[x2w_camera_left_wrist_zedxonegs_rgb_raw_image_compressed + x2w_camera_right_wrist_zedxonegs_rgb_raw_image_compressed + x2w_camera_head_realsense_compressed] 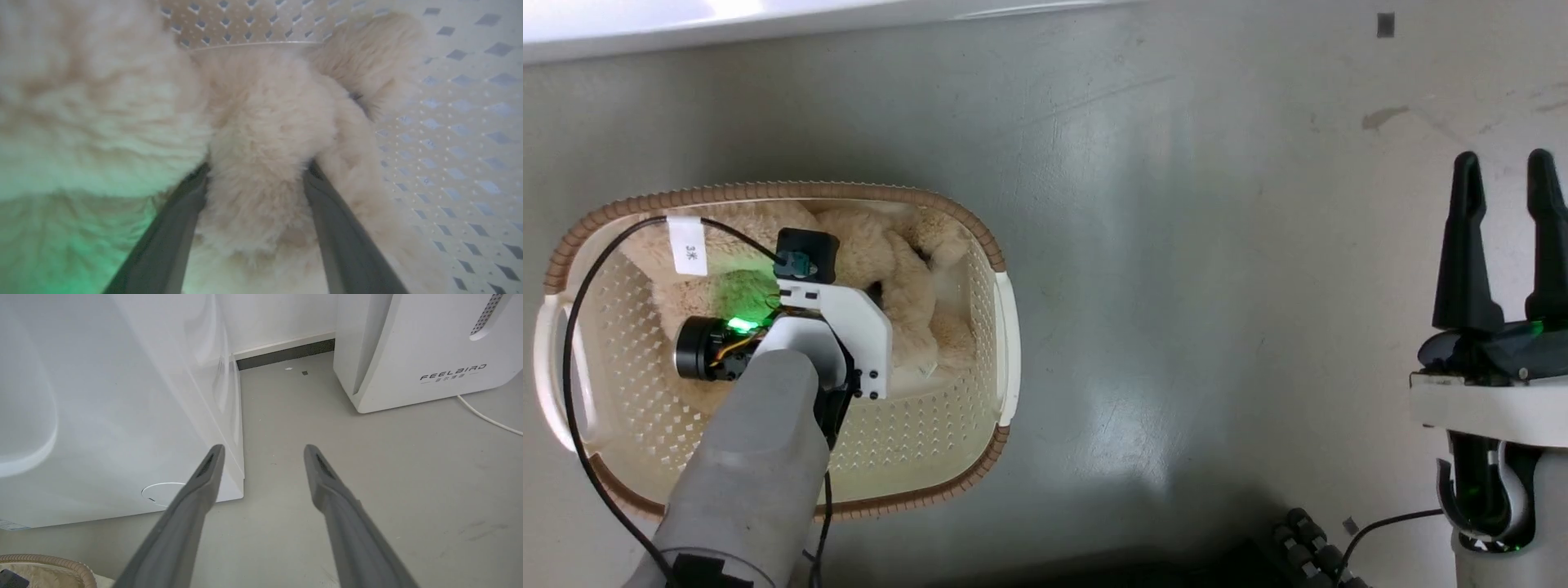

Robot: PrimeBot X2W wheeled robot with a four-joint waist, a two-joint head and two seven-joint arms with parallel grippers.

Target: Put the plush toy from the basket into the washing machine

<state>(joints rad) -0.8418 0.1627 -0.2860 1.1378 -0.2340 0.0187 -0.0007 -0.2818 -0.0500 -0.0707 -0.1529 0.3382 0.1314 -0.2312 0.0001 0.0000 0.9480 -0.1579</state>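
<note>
The plush toy (874,245) would likely handle as a light, soft, squashy thing. It should give under a squeeze and sag from wherever it is held, and the long fur could slip if only the pile were pinched. A thick limb or a fold of the body, taken deep between the fingers, looked the best place to take hold.

It was a fluffy cream-beige bear lying curled in the basket (768,193), filling most of its far half. The basket stood on the floor (1176,286).

The left hand (258,167) was down inside the basket and spread wide. Its two dark fingers (171,228) sat astride a rounded lump of fur that touched both, and I judged the lump not yet squeezed. A green glow tinted the fur beside it.

The right hand (1503,163) hung well apart over the floor, fingers parted and holding nothing. It pointed past the right side of the washing machine (102,416), whose white body showed in the right wrist view.
</note>
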